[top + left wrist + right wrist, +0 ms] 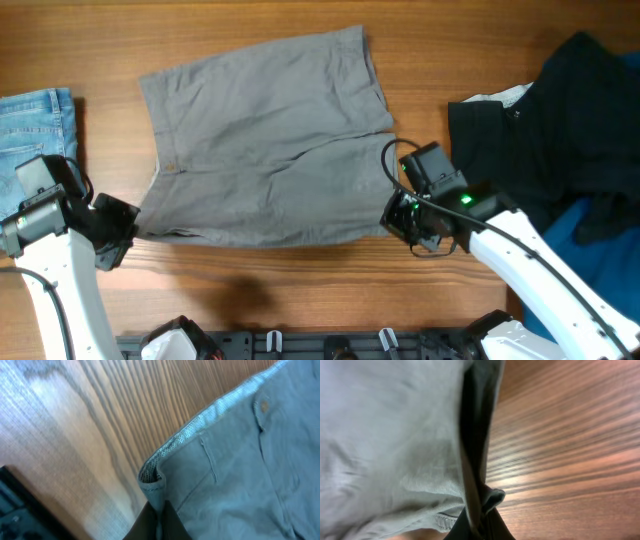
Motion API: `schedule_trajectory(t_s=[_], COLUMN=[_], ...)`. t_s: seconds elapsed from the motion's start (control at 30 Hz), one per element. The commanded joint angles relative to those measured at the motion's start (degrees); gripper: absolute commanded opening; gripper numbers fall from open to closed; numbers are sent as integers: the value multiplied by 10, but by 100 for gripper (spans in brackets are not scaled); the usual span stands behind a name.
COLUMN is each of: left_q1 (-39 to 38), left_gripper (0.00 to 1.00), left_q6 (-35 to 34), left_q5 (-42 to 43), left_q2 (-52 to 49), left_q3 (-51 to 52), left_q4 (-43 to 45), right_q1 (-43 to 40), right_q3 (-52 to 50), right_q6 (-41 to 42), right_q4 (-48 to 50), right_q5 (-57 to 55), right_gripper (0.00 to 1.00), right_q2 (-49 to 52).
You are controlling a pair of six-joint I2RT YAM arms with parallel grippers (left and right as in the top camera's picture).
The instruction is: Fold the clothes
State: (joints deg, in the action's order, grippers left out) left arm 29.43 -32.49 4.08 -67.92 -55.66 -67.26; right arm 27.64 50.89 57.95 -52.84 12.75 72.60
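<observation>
Left gripper (127,228) pinches the shorts' (265,140) near waistband corner; right gripper (394,213) pinches the near hem corner. Denim (35,125) flanks left, black garment (560,120) right.

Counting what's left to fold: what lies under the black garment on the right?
A royal-blue garment pokes out below the black garment, and a strip of white fabric shows at its upper-left edge. How far either runs underneath is covered.

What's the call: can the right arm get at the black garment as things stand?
Probably not yet: the right tool is shut on a corner of the grey shorts. The black garment lies beside that arm, nothing between, so likely yes once it lets go.
</observation>
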Motion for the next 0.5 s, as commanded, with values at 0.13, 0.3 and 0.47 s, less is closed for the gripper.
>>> schedule_trajectory(t_s=[0.13,0.3,0.47], left_q1=[3,3,3], left_gripper=[4,4,4], left_q6=[58,79,87], left_q5=[61,64,64], left_q2=[24,25,26], left_q3=[-69,-133,-178], left_q4=[-91,-156,-174], right_q1=[-3,-4,-37], right_q3=[125,206,274], right_q6=[-66,-97,-147], right_q4=[-93,-143,-135], right_q5=[-110,-172,-175], right_gripper=[4,4,4], right_q2=[-33,-35,-34])
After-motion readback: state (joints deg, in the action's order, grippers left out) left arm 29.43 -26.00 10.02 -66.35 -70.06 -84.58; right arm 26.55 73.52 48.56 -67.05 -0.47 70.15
